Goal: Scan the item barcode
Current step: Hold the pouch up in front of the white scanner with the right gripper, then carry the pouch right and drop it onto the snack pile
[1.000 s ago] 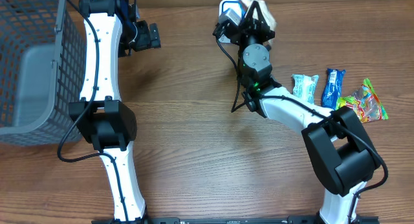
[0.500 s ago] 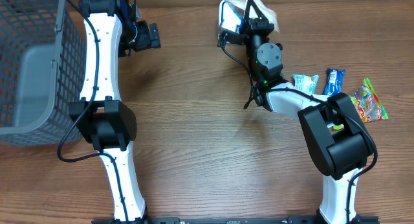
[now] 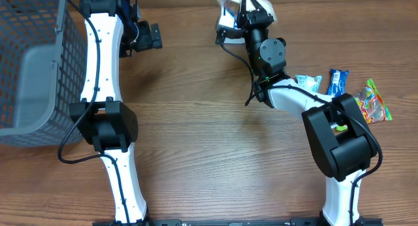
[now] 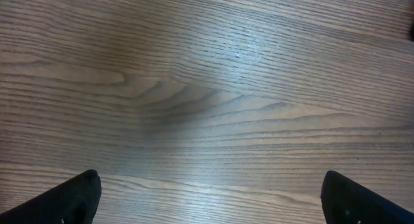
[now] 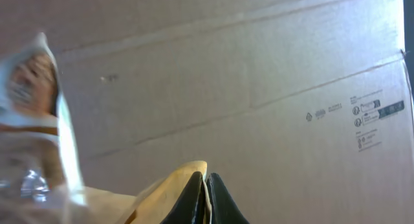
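Grey mesh basket (image 3: pixel 26 63): at the 9 o'clock edge of the wooden table (image 3: pixel 196 134), seen from overhead. Left gripper (image 4: pixel 207 201): at about 11 o'clock, over bare wood, its two dark fingertips (image 4: pixel 74 198) spread wide at the lower corners of the wrist view, nothing between them. Right gripper (image 5: pixel 206 195): at 12 o'clock, at the far table edge, fingers pressed together on the cream edge of a wrapped snack (image 3: pixel 226 5); the clear wrapper stands out toward the gripper's 10 o'clock in the overhead view. No barcode can be made out on it. Cardboard box (image 5: pixel 272 88): fills the background of the right wrist view. Loose goods at 3 o'clock: pale blue packet (image 3: pixel 308 84), dark blue packet (image 3: pixel 335 82), multicoloured packet (image 3: pixel 371 102), side by side in a row.
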Robot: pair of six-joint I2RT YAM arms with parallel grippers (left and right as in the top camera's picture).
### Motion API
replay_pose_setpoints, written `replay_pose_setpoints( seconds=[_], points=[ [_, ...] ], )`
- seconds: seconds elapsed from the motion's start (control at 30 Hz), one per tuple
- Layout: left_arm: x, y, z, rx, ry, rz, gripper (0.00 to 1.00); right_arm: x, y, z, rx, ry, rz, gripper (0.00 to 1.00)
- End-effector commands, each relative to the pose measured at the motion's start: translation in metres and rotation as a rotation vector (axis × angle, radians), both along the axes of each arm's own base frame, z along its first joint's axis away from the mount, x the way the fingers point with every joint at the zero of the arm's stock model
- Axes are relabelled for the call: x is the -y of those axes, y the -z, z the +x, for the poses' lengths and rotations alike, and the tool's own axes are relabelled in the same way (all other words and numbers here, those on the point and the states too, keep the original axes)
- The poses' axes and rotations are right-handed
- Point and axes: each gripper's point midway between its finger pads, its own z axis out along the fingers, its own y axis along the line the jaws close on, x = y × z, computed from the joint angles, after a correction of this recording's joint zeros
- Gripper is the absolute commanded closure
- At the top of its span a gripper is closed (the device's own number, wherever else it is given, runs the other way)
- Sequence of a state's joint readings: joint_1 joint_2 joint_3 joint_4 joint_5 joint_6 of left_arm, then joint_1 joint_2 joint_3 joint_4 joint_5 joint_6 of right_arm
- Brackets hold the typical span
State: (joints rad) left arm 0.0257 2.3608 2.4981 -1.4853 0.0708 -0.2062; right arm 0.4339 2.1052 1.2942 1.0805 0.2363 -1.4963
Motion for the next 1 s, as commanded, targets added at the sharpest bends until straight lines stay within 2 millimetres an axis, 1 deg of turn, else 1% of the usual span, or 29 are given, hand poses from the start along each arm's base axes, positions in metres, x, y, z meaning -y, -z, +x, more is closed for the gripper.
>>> replay_pose_setpoints(
  seconds=[0.0, 0.3, 0.4, 0.5, 0.57, 0.67, 0.73, 0.8, 0.87, 0.93, 0.97],
  points=[
    [0.005, 0.003, -0.001, -0.007, 0.028, -0.002, 0.00, -0.003, -0.021, -0.002, 0.045, -0.017, 0.020, 0.96],
    [0.005, 0.003, -0.001, -0.008, 0.028, -0.003, 0.00, -0.005, -0.021, -0.003, 0.045, -0.028, 0.017, 0.96],
    [0.005, 0.003, -0.001, -0.008, 0.028, -0.003, 0.00, 0.001, -0.013, 0.001, 0.005, 0.022, 0.037, 0.96],
    [0.005, 0.003, -0.001, -0.008, 0.028, -0.002, 0.00, 0.008, -0.013, -0.005, -0.021, 0.091, 0.243, 0.96],
    [0.005, 0.003, -0.001, -0.008, 0.028, -0.002, 0.00, 0.006, -0.018, -0.013, -0.011, 0.107, 0.382, 0.96],
    [0.005, 0.003, -0.001, -0.008, 0.028, -0.002, 0.00, -0.007, -0.020, -0.025, -0.029, 0.108, 0.473, 0.96],
    [0.005, 0.003, -0.001, -0.008, 0.028, -0.003, 0.00, -0.018, -0.018, -0.033, -0.082, 0.112, 0.524, 0.96],
    [0.005, 0.003, -0.001, -0.007, 0.028, -0.002, 0.00, -0.023, -0.015, -0.039, -0.145, 0.119, 0.589, 0.96],
    [0.005, 0.003, -0.001, -0.008, 0.028, -0.002, 0.00, -0.025, -0.016, -0.047, -0.220, 0.119, 0.656, 0.96],
    [0.005, 0.003, -0.001, -0.007, 0.028, -0.002, 0.00, -0.020, -0.023, -0.055, -0.280, 0.113, 0.754, 0.96],
    [0.005, 0.003, -0.001, -0.008, 0.028, -0.002, 0.00, -0.016, -0.030, -0.061, -0.308, 0.108, 0.817, 0.96]
  ],
)
